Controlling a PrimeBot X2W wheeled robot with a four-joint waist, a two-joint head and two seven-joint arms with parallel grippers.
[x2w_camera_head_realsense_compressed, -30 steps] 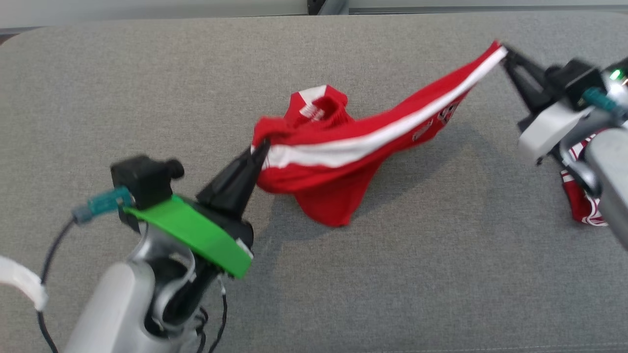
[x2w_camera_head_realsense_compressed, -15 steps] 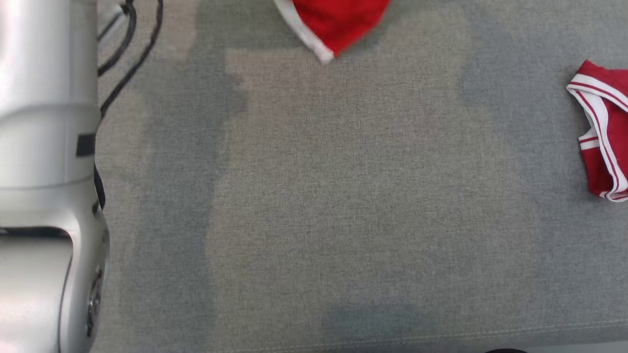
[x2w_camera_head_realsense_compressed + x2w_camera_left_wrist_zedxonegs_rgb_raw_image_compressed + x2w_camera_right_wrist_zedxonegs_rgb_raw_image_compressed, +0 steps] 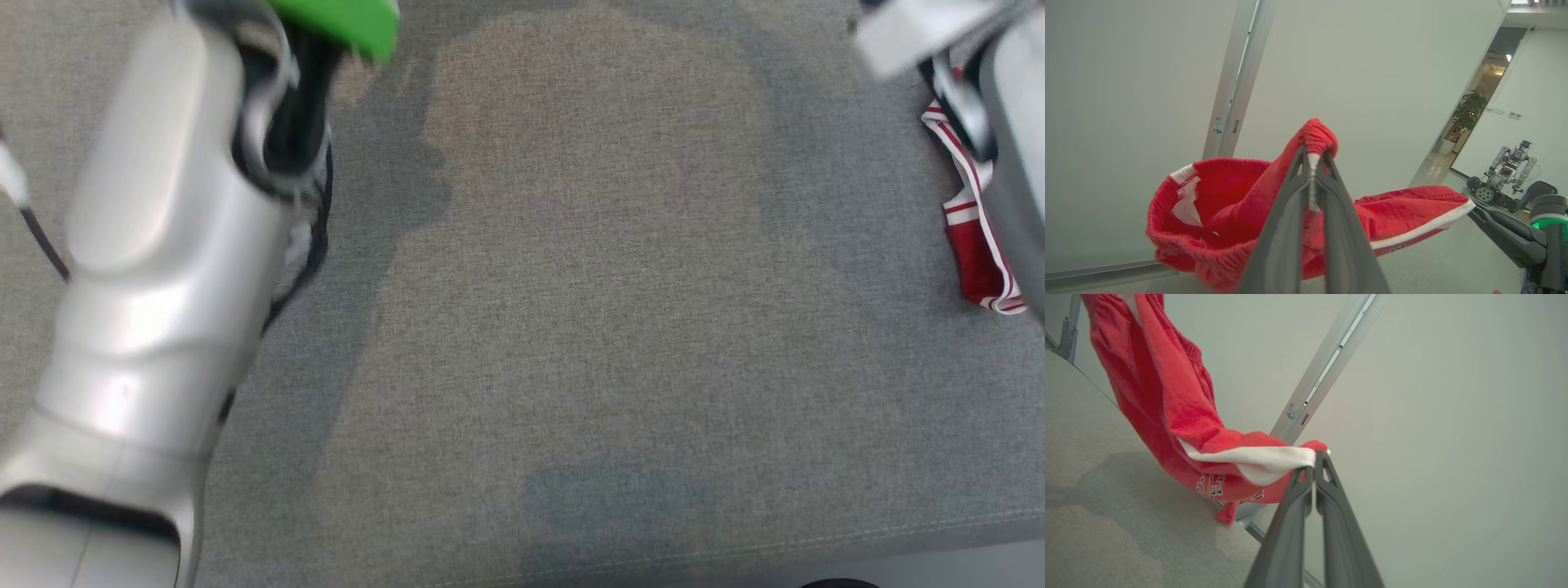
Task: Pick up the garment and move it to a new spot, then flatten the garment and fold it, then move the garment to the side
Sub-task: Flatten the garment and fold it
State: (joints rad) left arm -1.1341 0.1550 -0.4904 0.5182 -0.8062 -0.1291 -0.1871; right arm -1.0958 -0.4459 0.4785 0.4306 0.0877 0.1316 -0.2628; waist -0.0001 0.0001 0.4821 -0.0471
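Above the grey cushion (image 3: 571, 327), against a pale wall (image 3: 1372, 61), I am holding the red shorts (image 3: 1404, 204) stretched in the air, left gripper (image 3: 1313, 159) clamping tight on the waistband (image 3: 1220, 163), right gripper (image 3: 1314, 465) clamping the white-striped hem (image 3: 1265, 455). The cloth is sagging, seemingly soft and light; edges are giving the surest hold.

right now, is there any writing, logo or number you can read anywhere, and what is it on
No text reads in full.
red garment: block letters, dark with pale outline, on its lower fold; creased and partly hidden, unreadable.
same garment, left wrist view: small dark marks under the white stripe; too small.
white tag inside it: no print legible.
second red and white garment: blurred, nothing legible.
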